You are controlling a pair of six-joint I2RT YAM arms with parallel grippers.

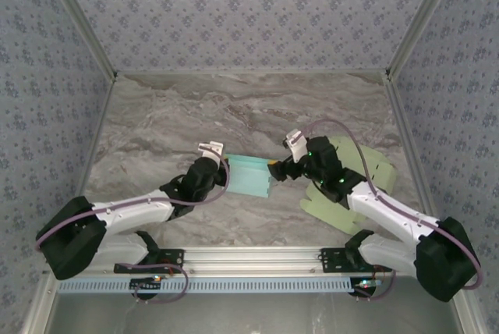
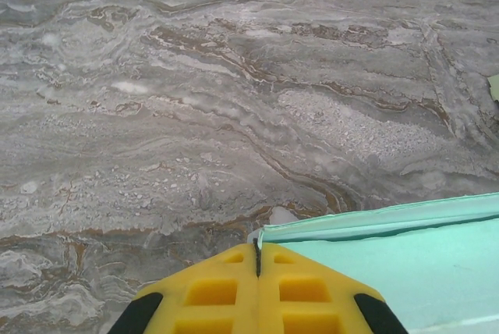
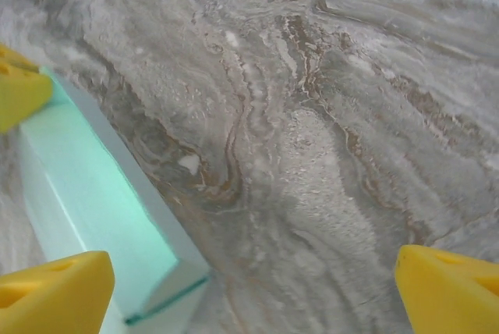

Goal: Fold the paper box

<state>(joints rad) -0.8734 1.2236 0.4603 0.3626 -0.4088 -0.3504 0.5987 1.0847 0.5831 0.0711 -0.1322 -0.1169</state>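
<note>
A teal paper box [image 1: 248, 175] lies partly folded on the grey marbled desk [image 1: 171, 123], out in front of the two arm bases and about midway between the arms. The left gripper [image 2: 257, 246] sits at the box's left end. Its yellow fingers [image 2: 210, 291] are pressed together with only a thin seam between them, and the box's corner runs right into that seam, so a thin edge of the paper looks pinched there. The right gripper [image 3: 249, 260] is at the box's opposite, right end with its jaws spread wide and the box's end and bare desk between them. In the right wrist view one of its fingers [image 3: 54, 295] is just beside the box's end and the other is well away from the box. The same view shows the box's long upper face and a narrow folded side wall, with a yellow finger of the left gripper at its far end. To the right of the box, under the right arm, lie pale green card sheets [image 1: 366, 170], flat on the desk and apart from the box.
</note>
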